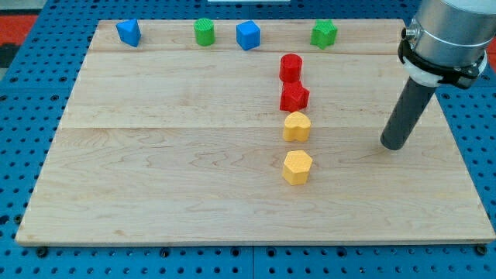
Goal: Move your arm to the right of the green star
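Note:
The green star [324,33] sits at the view's top edge of the wooden board, right of centre. My tip [393,145] rests on the board at the view's right. It is to the right of the green star and well below it, with a wide gap between them. A second green block [204,32], rounder in shape, sits at the top, left of centre. The rod rises from the tip toward the top right corner.
A blue triangle-like block [129,32] and a blue cube [248,35] sit along the top edge. A column runs down the middle: red cylinder [291,67], red star-like block [294,97], yellow heart [296,125], yellow hexagon [297,167]. The board's right edge [463,155] is near my tip.

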`<state>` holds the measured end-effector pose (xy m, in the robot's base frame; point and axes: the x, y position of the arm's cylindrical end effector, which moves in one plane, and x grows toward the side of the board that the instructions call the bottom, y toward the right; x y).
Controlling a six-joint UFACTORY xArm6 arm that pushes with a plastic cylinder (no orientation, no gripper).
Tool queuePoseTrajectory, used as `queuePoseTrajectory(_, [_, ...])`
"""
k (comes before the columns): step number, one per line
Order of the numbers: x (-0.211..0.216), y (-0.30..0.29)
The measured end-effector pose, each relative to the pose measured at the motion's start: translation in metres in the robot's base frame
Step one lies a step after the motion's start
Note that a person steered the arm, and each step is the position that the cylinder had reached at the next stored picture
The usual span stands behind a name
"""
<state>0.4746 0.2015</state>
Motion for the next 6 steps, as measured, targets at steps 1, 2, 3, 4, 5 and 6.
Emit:
queuePoseTrajectory(1, [0.002, 0.06])
queuePoseTrajectory(2, [-0.048, 0.117])
queuePoseTrajectory(3, [-0.099, 0.144])
queuePoseTrajectory(4, [-0.176, 0.132])
queuePoseTrajectory(5, [-0.215, 0.072])
queuePoseTrajectory(6, [-0.282, 0.023])
